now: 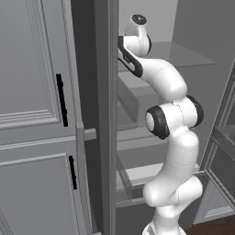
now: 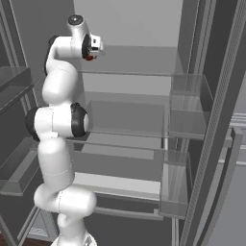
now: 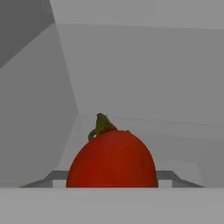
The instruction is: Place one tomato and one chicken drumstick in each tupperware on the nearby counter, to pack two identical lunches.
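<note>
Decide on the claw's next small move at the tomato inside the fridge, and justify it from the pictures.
Probably finish closing on the tomato, then ease it back out of the fridge. In the hand view the red fruit sits dead centre and very near, green stem up, well back from the shelf's front edge. In the right base view the claw is up at the top shelf. Whether it grips yet cannot be told.

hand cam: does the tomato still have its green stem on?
Yes, the red tomato carries a small green stem at its top, seen against the grey fridge wall.
</note>
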Controlling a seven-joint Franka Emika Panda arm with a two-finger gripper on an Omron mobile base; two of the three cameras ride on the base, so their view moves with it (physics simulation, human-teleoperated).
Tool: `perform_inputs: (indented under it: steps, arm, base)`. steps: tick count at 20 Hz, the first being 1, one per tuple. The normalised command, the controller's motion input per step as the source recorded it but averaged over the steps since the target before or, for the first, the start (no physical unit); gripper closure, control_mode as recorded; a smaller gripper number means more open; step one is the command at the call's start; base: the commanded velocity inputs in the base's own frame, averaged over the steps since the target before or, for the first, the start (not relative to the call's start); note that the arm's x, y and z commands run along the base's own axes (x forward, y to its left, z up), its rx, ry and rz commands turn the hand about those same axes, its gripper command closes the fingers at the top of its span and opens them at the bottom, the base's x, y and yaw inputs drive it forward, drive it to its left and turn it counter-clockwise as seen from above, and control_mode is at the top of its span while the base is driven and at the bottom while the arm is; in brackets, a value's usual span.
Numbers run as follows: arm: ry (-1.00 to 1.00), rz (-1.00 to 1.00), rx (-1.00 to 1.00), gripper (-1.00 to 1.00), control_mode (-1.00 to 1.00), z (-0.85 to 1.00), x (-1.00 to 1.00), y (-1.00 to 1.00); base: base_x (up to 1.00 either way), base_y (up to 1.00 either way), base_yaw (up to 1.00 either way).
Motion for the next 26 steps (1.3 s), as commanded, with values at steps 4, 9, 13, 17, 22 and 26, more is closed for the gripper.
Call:
perform_inputs:
  steps: [4,9,13,17,22,26]
  arm:
    - [-0.25,0.00,-0.04,1.00,-1.00,-0.29,-0.90,0.00]
    - [-0.19,0.00,0.00,1.00,-1.00,-0.02,-1.00,-0.20]
    - [-0.14,-0.01,0.01,1.00,-1.00,-0.11,-1.00,-0.38]
    - [-0.06,-0.01,0.06,1.00,-1.00,0.00,-1.00,-0.57]
    - [0.00,-0.04,0.08,1.00,-1.00,0.00,-1.00,-0.66]
    - [0.00,-0.02,0.01,1.00,-1.00,-0.09,-1.00,-0.23]
  base:
    - [0.00,0.00,0.00]
    - [0.00,0.00,0.00]
    - [0.00,0.00,0.00]
    - [0.00,0.00,0.00]
    - [0.00,0.00,0.00]
    - [0.00,0.00,0.00]
